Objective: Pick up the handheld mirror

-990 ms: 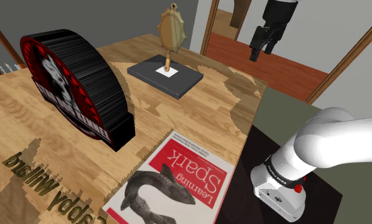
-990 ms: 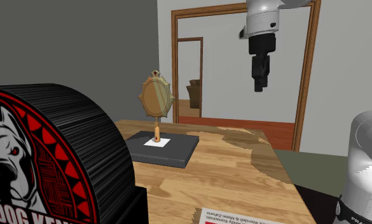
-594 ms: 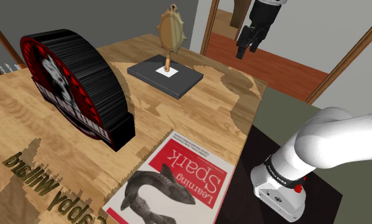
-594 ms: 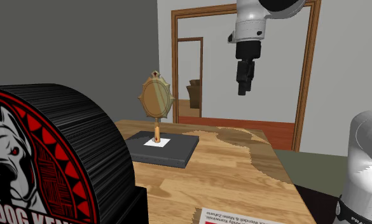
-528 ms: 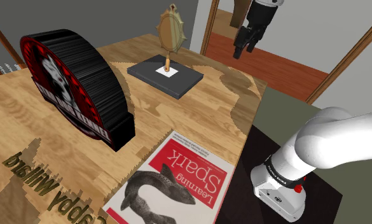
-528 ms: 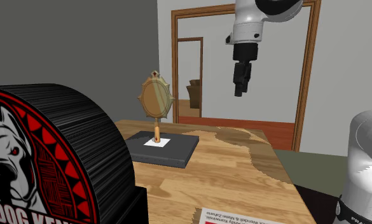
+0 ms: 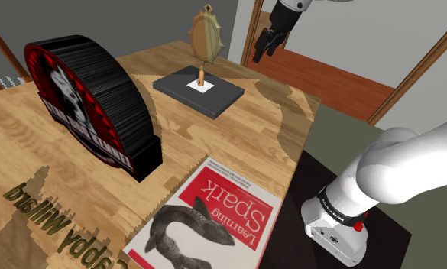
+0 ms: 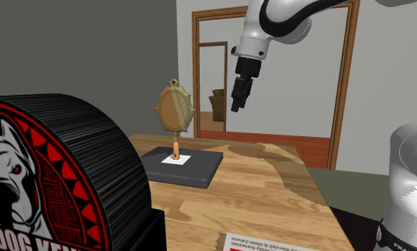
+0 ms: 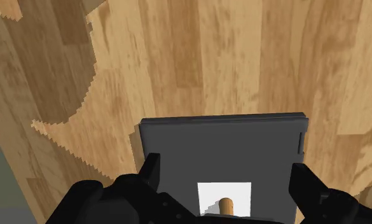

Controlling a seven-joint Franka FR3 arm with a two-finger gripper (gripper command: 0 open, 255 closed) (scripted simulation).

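The wrist view cuts off the one handheld mirror at its handle's tip, between the two spread fingers. The mirror stands upright on one dark slab on the tabletop. In the second exterior view the gripper hovers at the mirror's 3 o'clock, apart from it.

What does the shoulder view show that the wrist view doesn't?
Shoulder view adds the mirror's oval head, the round black dog sign, the Learning Spark book and the arm's white base. Wrist view adds the pincer with fingers standing apart, open. Both share the dark slab, its white patch, the orange handle and the wooden table.
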